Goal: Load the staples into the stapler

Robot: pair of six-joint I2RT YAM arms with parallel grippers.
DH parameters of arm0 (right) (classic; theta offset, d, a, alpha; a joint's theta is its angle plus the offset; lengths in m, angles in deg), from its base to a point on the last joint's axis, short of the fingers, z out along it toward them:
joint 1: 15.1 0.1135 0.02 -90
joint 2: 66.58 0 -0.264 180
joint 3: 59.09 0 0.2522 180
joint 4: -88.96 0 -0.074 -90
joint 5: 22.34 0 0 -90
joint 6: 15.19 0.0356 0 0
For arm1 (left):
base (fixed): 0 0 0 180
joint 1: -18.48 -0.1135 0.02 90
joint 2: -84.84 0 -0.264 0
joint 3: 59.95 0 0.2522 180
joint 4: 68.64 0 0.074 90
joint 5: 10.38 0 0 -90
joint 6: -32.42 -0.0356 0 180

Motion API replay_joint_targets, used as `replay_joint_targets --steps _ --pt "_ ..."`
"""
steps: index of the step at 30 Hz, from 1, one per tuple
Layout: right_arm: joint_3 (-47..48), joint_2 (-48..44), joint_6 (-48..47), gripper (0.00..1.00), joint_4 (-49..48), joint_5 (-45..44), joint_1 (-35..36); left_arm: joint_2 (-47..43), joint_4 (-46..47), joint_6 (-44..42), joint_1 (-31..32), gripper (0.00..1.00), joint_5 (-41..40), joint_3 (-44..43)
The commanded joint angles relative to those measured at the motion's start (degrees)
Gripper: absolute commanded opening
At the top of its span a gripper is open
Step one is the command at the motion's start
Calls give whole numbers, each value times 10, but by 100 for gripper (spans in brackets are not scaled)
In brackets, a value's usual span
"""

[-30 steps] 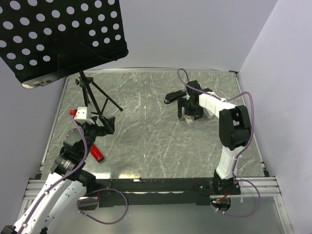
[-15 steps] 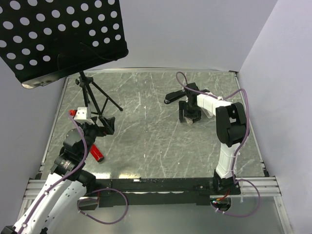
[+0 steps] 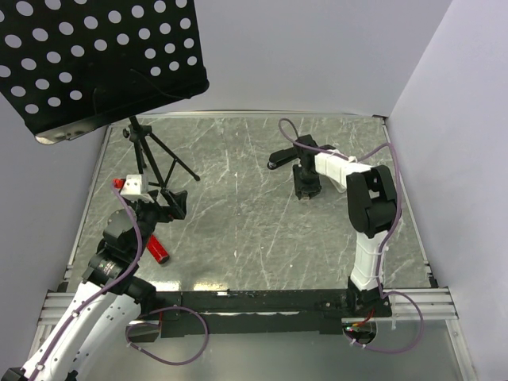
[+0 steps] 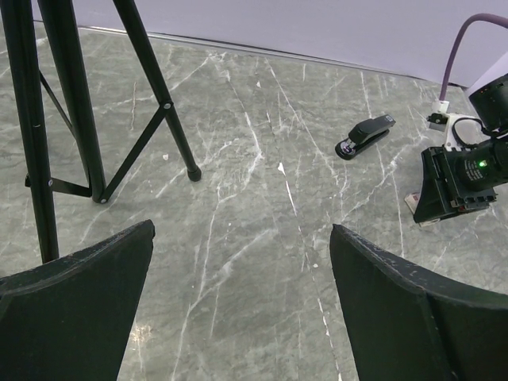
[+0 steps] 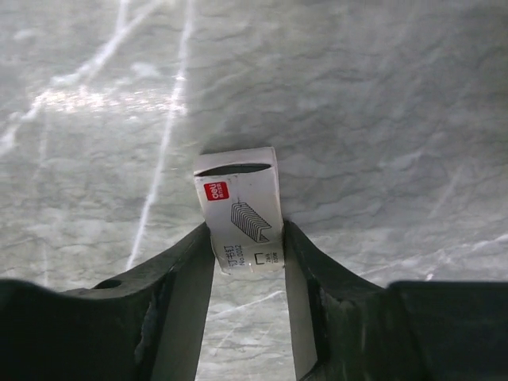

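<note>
Top external view: we see a grey veined surface (image 3: 238,222) carrying everything, with both arms reaching out over it from the near edge.
Stand: a black tripod (image 3: 151,155) under a perforated panel (image 3: 95,55) fills the far left. We judge it to be no part of this job.
Left arm (image 3: 119,246): it is raised on the left side. The left fingers (image 4: 79,302) are spread wide with nothing between them, only bare surface below.
Right arm (image 3: 369,198): it is stretched toward the far middle, wrist pointing down at the surface.
Black stapler (image 3: 282,159): it lies closed on the surface, near the right wrist but apart from it, on its far left side.
Red stapler (image 3: 157,250): it lies on the surface just beside the left arm, untouched.
Staples box (image 5: 242,210): small, pale and red-printed, it sits on the surface between the right fingers (image 5: 135,317).
Right fingers: they are drawn in narrow, and both inner faces appear to touch the long sides of the box at its near half.
Step in hand: we judge this to be the pick-up of the staples. Neither stapler is opened yet, so loading has barely begun.
Next move: we think it calls for a firm, even squeeze and a straight lift, since only part of the box is caught and it could pivot or slip. After that a stapler must be opened, probably with the free left fingers.
</note>
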Motion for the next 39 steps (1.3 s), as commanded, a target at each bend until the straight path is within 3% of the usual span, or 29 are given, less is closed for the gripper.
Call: replay_joint_targets --steps 1,10,16,20,27,32,39 --pt "4 -2 -15 44 -19 -13 27 -1 15 1 -2 97 11 -20" --pt "-75 -83 -63 41 -46 8 156 19 21 0 -2 97 33 -22" --pt "-120 -123 -166 42 -52 65 288 33 23 0 -2 97 55 -22" --pt "-118 -119 -217 45 -32 113 334 37 19 -2 -2 97 52 -24" --pt "-97 -84 -235 57 4 95 355 22 16 -2 -2 97 32 -19" --pt "-120 -110 -212 73 -21 60 355 27 7 1 -2 97 28 -23" --pt "-159 -134 -183 76 -68 2 343 49 6 22 -2 97 48 -29"
